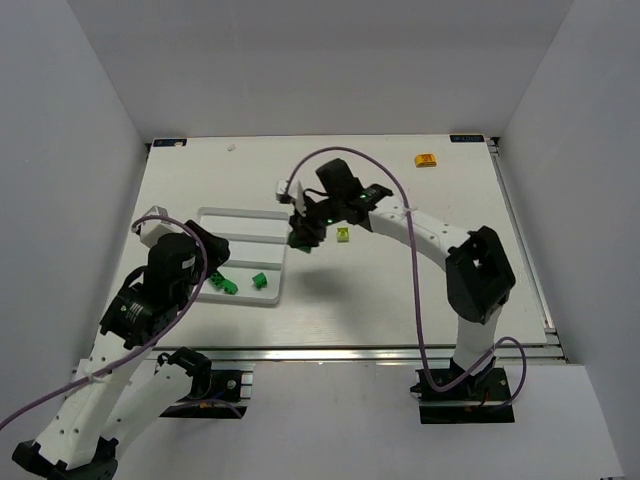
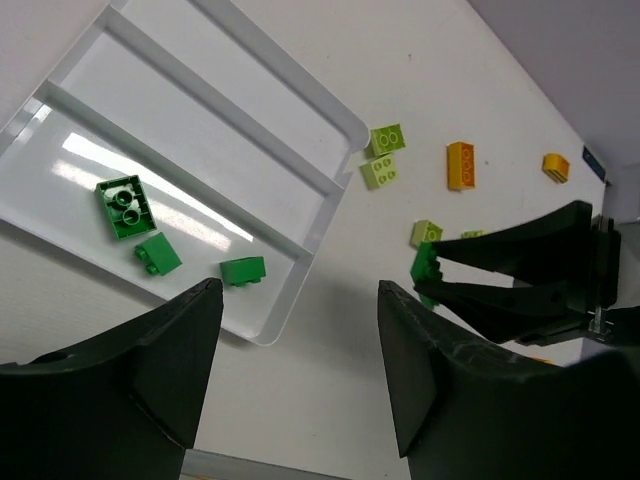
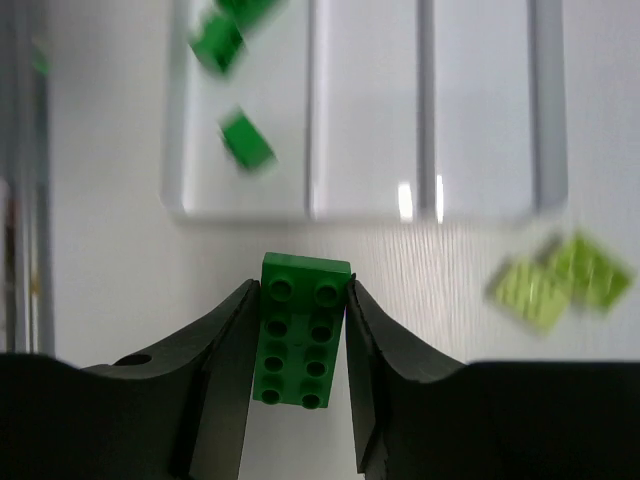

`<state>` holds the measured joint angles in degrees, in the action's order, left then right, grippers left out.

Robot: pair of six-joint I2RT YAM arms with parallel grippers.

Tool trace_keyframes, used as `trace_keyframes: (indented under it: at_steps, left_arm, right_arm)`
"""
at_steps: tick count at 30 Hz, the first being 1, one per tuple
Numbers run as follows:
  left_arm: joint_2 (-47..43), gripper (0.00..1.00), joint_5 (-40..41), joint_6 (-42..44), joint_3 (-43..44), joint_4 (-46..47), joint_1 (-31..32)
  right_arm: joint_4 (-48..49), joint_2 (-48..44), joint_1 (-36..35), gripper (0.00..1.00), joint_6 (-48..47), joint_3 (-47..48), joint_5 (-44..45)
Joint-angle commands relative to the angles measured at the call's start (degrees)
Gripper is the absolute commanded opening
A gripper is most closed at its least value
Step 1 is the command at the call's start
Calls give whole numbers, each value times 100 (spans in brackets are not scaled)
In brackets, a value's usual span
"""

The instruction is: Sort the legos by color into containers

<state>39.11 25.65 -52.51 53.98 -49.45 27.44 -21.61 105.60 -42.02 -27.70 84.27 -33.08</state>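
Item: dark green eight-stud brick (image 3: 303, 332). Likely light, rigid, slick-sided plastic, best pinched across its long flanks. Location: clamped between right fingers (image 3: 228, 380), over worktop (image 3: 110, 260), just short of tray (image 3: 370, 100), whose end compartment holds green bricks (image 3: 245, 142). Also: left fingers (image 2: 170, 350) spread, empty.
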Motion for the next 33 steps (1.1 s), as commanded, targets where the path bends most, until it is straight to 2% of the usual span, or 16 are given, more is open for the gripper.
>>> trace_keyframes:
  at_steps: [1,6,11,13,14,16,17,20,23,25,27,29,30,31,32,33]
  left_arm:
    - [-228,72,19,-268,43,-231,-28]
    - [-483,72,89,-382,122,-442,24]
    - [-536,72,142,-391,245,-583,24]
    - [-510,72,98,-391,254,-627,77]
    - [-493,72,89,-391,254,-627,77]
    - [-492,72,37,-365,236,-566,77]
    - [-475,72,19,-322,193,-479,77]
    - [-405,72,-77,-242,131,-303,77]
    - [-273,72,-279,-49,17,83,77]
    - [-141,71,-463,30,-53,277,77]
    - [25,62,-604,188,-132,611,77]
    - [192,47,-885,443,-177,1005,24]
    - [306,29,-956,539,-203,1147,24]
    - [577,24,-1052,636,-203,1279,24]
    - [754,20,-1279,854,-203,1550,24]
    - [921,20,-1412,996,-195,1718,24]
  right_arm:
    - [104,609,-411,10,-8,782,-919]
    - [543,1312,-1158,11,449,1495,-552]
    - [693,1849,-1396,17,977,1944,-68]
    - [780,1955,-1476,27,1004,1953,222]
    - [772,1982,-1493,37,1012,1944,293]
    - [728,2008,-1511,48,951,1927,320]
    - [667,1999,-1520,60,942,1909,337]
    - [579,1886,-1511,69,942,1900,285]
    - [614,1640,-1458,74,1100,1812,267]
    - [587,1508,-1371,74,1266,1804,250]
    - [544,1297,-1274,73,1434,1786,319]
    - [561,1094,-1099,65,1793,1637,608]
    - [613,877,-941,60,1934,1532,732]
    - [614,735,-844,55,2144,1287,802]
    - [614,516,-460,47,2242,1146,881]
    - [570,401,-343,42,2339,1014,917]
